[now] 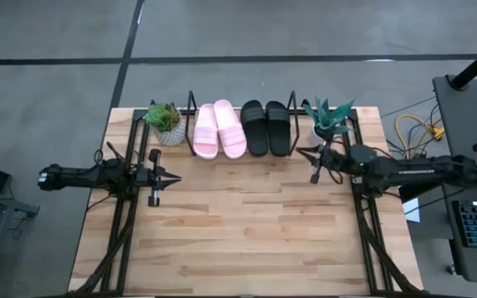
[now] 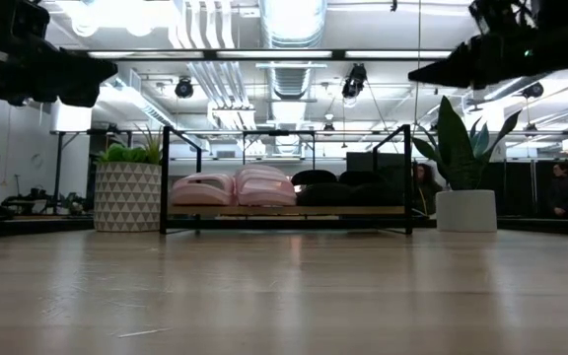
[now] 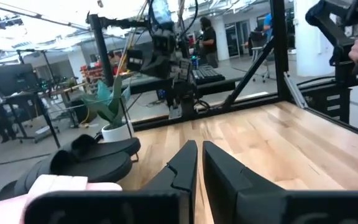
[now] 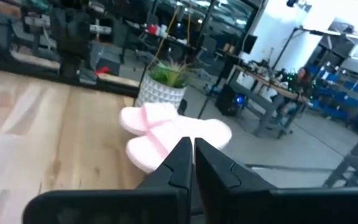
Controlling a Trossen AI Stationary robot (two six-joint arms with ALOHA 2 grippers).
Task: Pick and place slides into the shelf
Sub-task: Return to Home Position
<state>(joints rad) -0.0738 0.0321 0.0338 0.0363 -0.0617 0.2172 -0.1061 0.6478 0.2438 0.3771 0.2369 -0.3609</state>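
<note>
Two pale pink slides [image 1: 219, 130] and two black slides [image 1: 266, 128] lie side by side, soles down, on the wooden base of the black wire shelf [image 2: 284, 130] at the table's far edge. My left gripper [image 1: 177, 176] is shut with nothing in it. It hangs level above the table on the left, nearer than the shelf's left end. My right gripper [image 1: 299, 152] is also shut on nothing and points level toward the left, just off the shelf's right end. The right wrist view shows the pink slides [image 4: 166, 134] beyond the shut fingertips [image 4: 188, 144].
A potted plant in a patterned white pot [image 1: 166, 122] stands left of the shelf. A spiky plant in a white pot [image 1: 328, 116] stands to its right, close to my right arm. Bare wooden tabletop [image 1: 247, 223] stretches toward the near edge. People and desks show in the room beyond.
</note>
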